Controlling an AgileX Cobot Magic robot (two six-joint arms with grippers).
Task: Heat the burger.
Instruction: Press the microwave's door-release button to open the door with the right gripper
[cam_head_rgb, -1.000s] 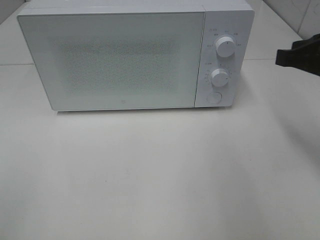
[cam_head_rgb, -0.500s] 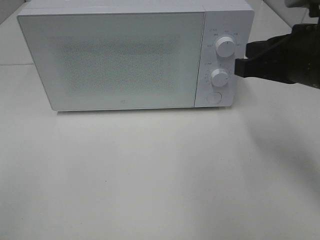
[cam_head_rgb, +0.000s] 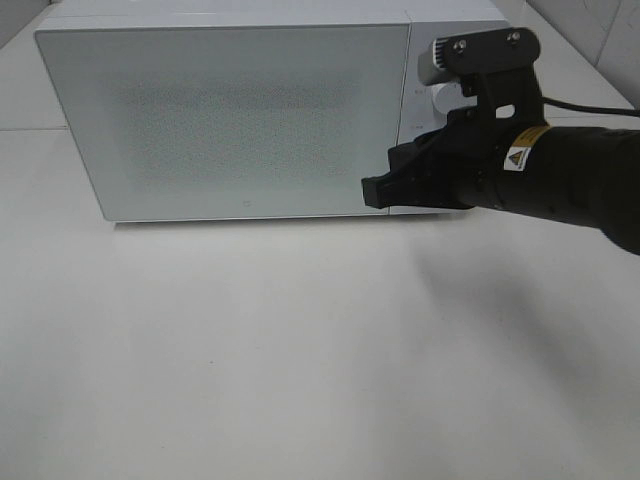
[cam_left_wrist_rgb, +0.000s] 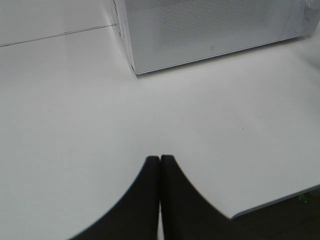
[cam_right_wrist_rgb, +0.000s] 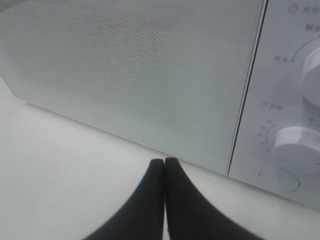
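Observation:
The burger is out of view. A white microwave (cam_head_rgb: 230, 115) stands at the back of the table with its door shut; its mesh-patterned door (cam_right_wrist_rgb: 125, 75) fills the right wrist view. My right gripper (cam_head_rgb: 372, 191) is shut and empty, its tip in front of the door's lower right corner, beside the control panel. The right gripper (cam_right_wrist_rgb: 164, 162) shows both fingers pressed together, close to the door's bottom edge. My left gripper (cam_left_wrist_rgb: 159, 160) is also shut and empty, low over the bare table, well in front of the microwave's left corner (cam_left_wrist_rgb: 134, 72).
The control panel has two white knobs (cam_right_wrist_rgb: 300, 142) and a round button (cam_right_wrist_rgb: 279, 179) below them. The right arm (cam_head_rgb: 540, 170) covers most of the panel in the exterior view. The table's front edge (cam_left_wrist_rgb: 280, 202) shows in the left wrist view.
The right arm has swept in from the right edge across the control panel, and its shut tip now sits at the door's lower right corner. The microwave has not moved.

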